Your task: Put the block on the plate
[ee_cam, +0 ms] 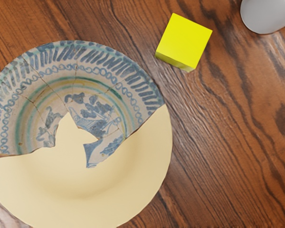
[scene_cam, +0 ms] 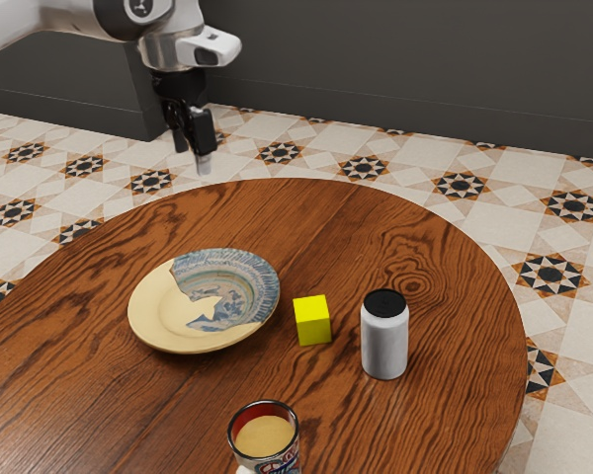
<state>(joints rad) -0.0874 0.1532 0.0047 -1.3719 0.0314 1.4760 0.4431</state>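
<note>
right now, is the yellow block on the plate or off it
Off: the yellow block sits on the wooden table, bare wood showing between it and the patterned plate.

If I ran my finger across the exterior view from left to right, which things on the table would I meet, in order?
The broken-looking plate → the open tin → the yellow block → the silver can with a black top.

Grained wood under smooth glaze and metal.
The desk (scene_cam: 356, 232) has a soft sheen; the plate (scene_cam: 156, 316) looks ceramic, cracked in its patterned part; the block (scene_cam: 312, 321) is smooth, matt; the can (scene_cam: 384, 346), right of centre, silvery metal.
</note>
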